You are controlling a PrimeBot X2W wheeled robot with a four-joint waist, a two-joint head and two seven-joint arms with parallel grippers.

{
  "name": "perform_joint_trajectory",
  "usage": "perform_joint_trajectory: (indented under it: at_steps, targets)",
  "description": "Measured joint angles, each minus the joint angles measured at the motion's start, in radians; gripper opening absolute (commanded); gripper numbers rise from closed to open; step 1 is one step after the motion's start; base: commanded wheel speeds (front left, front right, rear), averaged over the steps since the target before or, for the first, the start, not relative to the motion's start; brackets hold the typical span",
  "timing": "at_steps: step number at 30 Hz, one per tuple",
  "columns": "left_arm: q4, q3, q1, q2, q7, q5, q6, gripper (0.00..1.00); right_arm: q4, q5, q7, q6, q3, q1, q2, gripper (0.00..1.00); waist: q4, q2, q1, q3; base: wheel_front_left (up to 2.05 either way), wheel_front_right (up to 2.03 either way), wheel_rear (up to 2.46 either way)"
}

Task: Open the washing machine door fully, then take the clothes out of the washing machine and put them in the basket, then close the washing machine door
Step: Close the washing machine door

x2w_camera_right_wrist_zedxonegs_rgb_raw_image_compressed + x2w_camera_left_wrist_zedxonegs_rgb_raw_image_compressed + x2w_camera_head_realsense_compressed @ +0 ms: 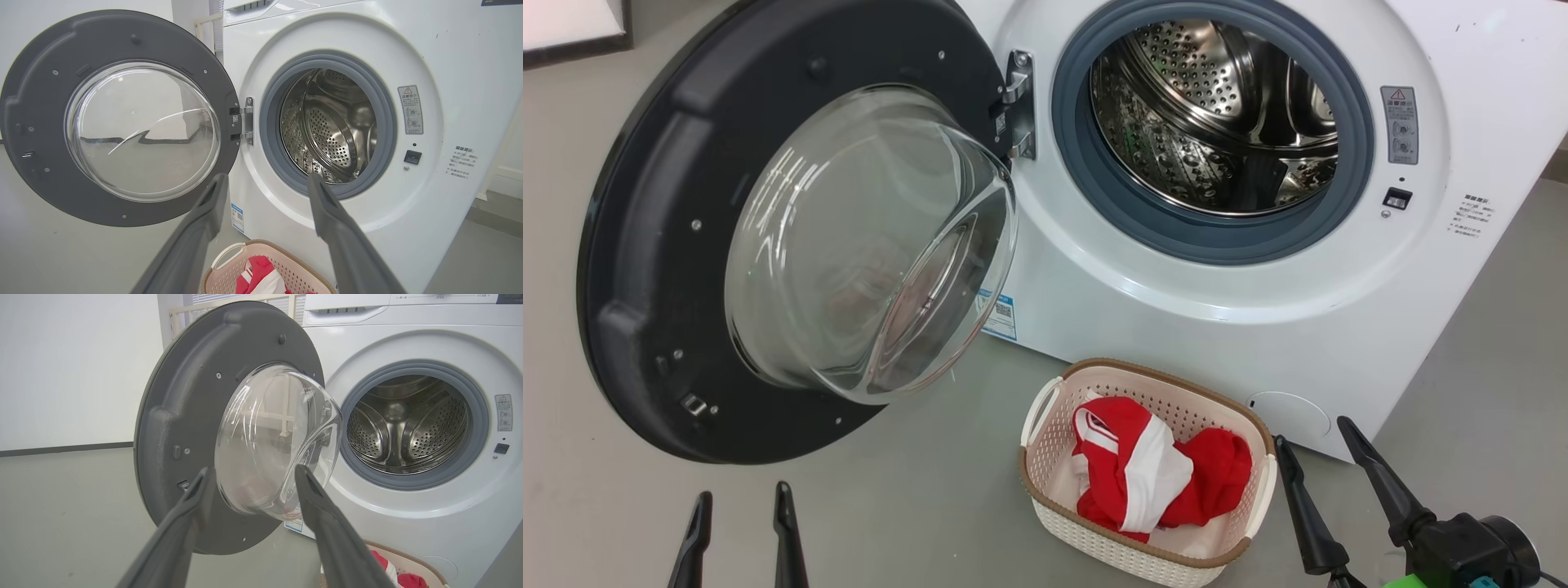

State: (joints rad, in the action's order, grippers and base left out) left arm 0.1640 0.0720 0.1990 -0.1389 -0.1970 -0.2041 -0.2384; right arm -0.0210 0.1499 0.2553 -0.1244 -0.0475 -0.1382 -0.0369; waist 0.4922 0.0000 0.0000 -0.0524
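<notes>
Dark grey plastic forms the inner face of the washing machine door (645,245), which hangs wide open to the left of the washing machine (1143,318) on a metal hinge (1019,98). A clear glass bowl (866,245) bulges from its centre. The perforated steel drum (1184,73) looks empty inside its grey rubber gasket (1070,139). The clothes (1152,474), soft red and white fabric, lie crumpled in the basket (1127,563), a cream perforated plastic tub with a brown rim, on the grey floor (915,506) just beside the machine's front.

My left jaws and right jaws both stand wide open, holding nothing.

I judge only closing the door is left. It should be rigid and fairly heavy, swinging only on its hinge. I would push its outer edge, far from the hinge, not the slick, rounded glass.
</notes>
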Motion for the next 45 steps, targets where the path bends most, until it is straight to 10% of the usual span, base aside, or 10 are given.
perform_joint_trajectory:
  at_steps: [1,3,14,31,45]
  targets:
    - [0.0,-0.001,0.004,0.0,-0.002,0.0,0.0,0.98,-0.001,0.0,0.0,0.0,0.0,0.0,0.0,1.0,0.0,0.0,0.0,0.0,0.0,0.0,0.0]
    - [0.0,-0.003,0.007,0.0,-0.007,0.0,-0.002,0.0,-0.001,0.0,0.0,0.0,0.0,0.0,0.0,1.0,0.0,0.0,0.0,0.0,0.0,0.0,0.0]
    - [0.033,-0.121,-0.044,0.024,-0.044,-0.114,-0.014,0.0,-0.003,0.0,0.0,0.0,0.006,0.0,0.0,1.0,-0.003,0.0001,0.0,-0.003,0.0,0.0,0.0]
    - [-0.173,-0.489,-0.456,-0.013,0.072,-0.722,0.107,0.0,0.017,0.0,-0.024,0.0,0.005,-0.002,0.0,1.0,-0.047,0.0,0.0,-0.002,0.0,0.0,0.0]
    - [-0.583,-0.685,-0.791,-0.097,0.354,-1.114,-0.002,0.0,0.033,-0.005,-0.053,0.0,0.002,-0.005,0.0,1.0,-0.087,0.0,0.0,-0.001,0.0,0.0,0.0]
